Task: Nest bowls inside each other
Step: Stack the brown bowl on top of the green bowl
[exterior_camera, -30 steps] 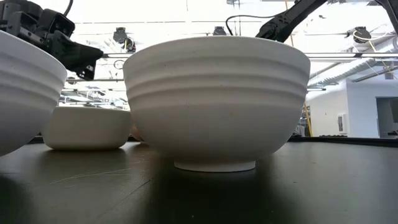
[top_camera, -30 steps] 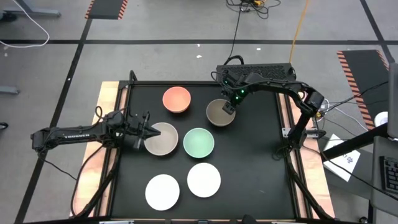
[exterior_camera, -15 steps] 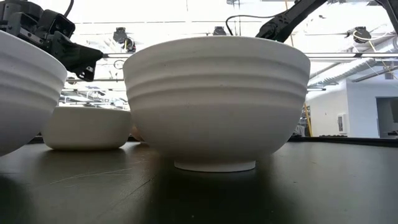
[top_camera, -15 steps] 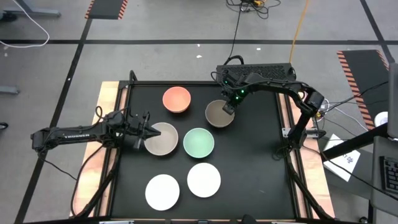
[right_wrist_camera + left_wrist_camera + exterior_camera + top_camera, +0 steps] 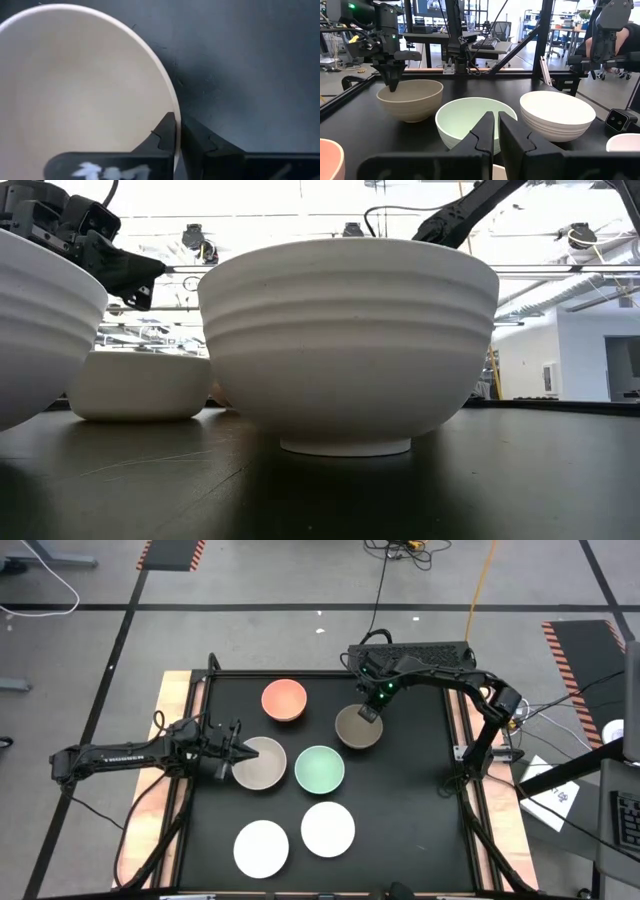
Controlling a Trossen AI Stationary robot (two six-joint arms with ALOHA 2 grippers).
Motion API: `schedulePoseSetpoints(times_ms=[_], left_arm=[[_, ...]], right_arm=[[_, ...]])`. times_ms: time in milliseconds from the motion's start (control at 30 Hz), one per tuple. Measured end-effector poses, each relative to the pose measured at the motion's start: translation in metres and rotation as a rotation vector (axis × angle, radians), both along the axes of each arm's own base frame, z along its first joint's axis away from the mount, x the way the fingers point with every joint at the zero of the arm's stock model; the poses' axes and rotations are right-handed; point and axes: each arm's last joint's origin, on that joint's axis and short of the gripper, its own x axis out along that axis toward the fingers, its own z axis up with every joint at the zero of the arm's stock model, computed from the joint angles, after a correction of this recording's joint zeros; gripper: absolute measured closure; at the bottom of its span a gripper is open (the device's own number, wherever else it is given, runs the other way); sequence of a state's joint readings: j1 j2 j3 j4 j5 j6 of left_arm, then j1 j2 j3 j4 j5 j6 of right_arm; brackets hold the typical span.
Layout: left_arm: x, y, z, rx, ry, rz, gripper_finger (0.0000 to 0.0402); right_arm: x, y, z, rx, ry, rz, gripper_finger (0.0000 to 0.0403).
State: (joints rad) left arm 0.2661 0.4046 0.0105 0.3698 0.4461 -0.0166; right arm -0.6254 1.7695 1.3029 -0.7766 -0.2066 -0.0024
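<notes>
Six bowls rest on their bases on the black table (image 5: pixel 420 790): salmon-orange (image 5: pixel 284 700), olive-grey (image 5: pixel 358 728), beige-grey (image 5: pixel 262 764), mint green (image 5: pixel 320 769) and two white (image 5: pixel 261 847) (image 5: pixel 328 828). My right gripper (image 5: pixel 368 713) stands over the olive-grey bowl's far right rim, shut on it. My left gripper (image 5: pixel 236 748) hovers shut over the left rim of the beige-grey bowl. In the low view it (image 5: pixel 160 270) is clear above that bowl (image 5: pixel 140 385). My right gripper pinches the olive-grey bowl's rim (image 5: pixel 172 107) at its far right side, one finger inside the bowl and one outside. The fingers (image 5: pixel 393 86) come from above, pointing down. The bowl (image 5: pixel 410 100) stands upright with its base on the table.
The two white bowls stand near the table's front edge and fill the low view (image 5: pixel 348 345). Bare black table lies to the right of the bowls (image 5: pixel 410 830). A black box with cables (image 5: pixel 420 652) sits at the far edge. A wooden border (image 5: pixel 172 740) frames the table.
My right gripper has shut on the olive-grey bowl's rim. The bowl has shifted a little toward the table's right and near edges.
</notes>
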Motion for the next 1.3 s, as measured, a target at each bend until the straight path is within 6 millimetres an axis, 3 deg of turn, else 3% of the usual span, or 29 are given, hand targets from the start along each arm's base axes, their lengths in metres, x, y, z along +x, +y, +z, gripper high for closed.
schedulePoseSetpoints(times_ms=[267,900,1067,1300], left_arm=[[0.0,0.0,0.0,0.0,0.0,0.0,0.0378],[0.0,0.0,0.0,-0.015,0.003,0.0,0.0378],[0.0,0.0,0.0,-0.018,0.004,0.0,0.0378],[0.0,0.0,0.0,-0.026,0.006,0.0,0.0378]], right_arm=[[0.001,0.0,0.003,-0.004,0.002,0.017,0.04],[0.029,0.006,0.062,-0.108,-0.192,0.107,0.0402],[0.026,0.017,0.088,-0.104,-0.383,0.174,0.0402],[0.01,0.033,0.102,-0.155,-0.465,0.195,0.0402]])
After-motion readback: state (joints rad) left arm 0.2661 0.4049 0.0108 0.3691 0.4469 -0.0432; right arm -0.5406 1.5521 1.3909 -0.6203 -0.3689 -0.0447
